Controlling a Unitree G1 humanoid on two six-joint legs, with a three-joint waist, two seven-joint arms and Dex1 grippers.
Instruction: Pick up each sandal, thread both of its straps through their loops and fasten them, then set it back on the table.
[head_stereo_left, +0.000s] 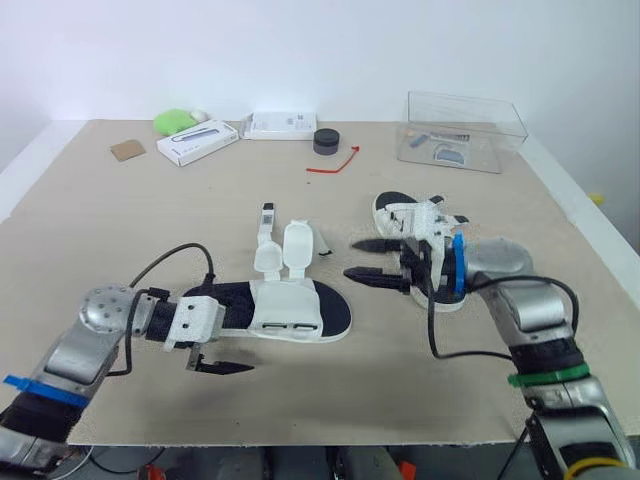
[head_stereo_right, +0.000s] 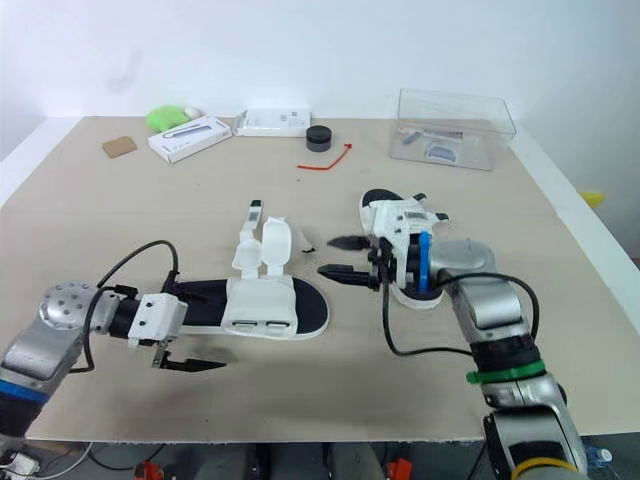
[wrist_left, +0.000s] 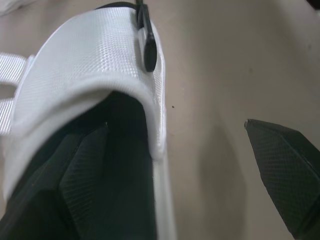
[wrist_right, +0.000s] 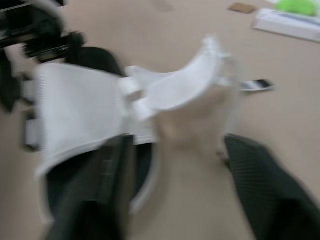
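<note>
**Item 1. Near sandal** (head_stereo_left: 290, 305): black sole, white upper. It lies flat on the counter (head_stereo_left: 120, 230), a little toward 6 o'clock from the middle, with its toe to 3 o'clock and its heel to 9 o'clock. Its two strap flaps (head_stereo_left: 285, 248) are loose and splayed out toward 12 o'clock.

**Item 2. Left pincer** (head_stereo_left: 228, 335): at the near sandal's heel, reaching in from 9 o'clock.
- The fingers are spread apart and nothing is clamped.
- One black finger (head_stereo_left: 222, 367) sits over bare counter at 6 o'clock of the heel, clear of the sole.
- In the left wrist view the other finger appears over the black insole at the heel, short of the white band (wrist_left: 85, 75).
- The heel edge therefore lies between the two fingers.

**Item 3. Right pincer** (head_stereo_left: 350, 258): at 12 o'clock of the near sandal's toe, near it but not touching. The fingers are spread and point toward 9 o'clock, with nothing between them.

**Item 4. Far sandal** (head_stereo_left: 420, 225): on the counter at 2 o'clock of the near sandal. It sits just behind the right pincer and is partly covered by that wrist. Its white straps lie folded across the upper.

**Item 5. Sundries along the 12 o'clock side**, from 10 to 2 o'clock:
- brown square (head_stereo_left: 127, 150)
- green lump (head_stereo_left: 175, 121)
- white box (head_stereo_left: 197, 141)
- second white box (head_stereo_left: 283, 125)
- black round piece (head_stereo_left: 326, 141)
- red strip (head_stereo_left: 335, 163)
- clear box (head_stereo_left: 462, 130)
</note>
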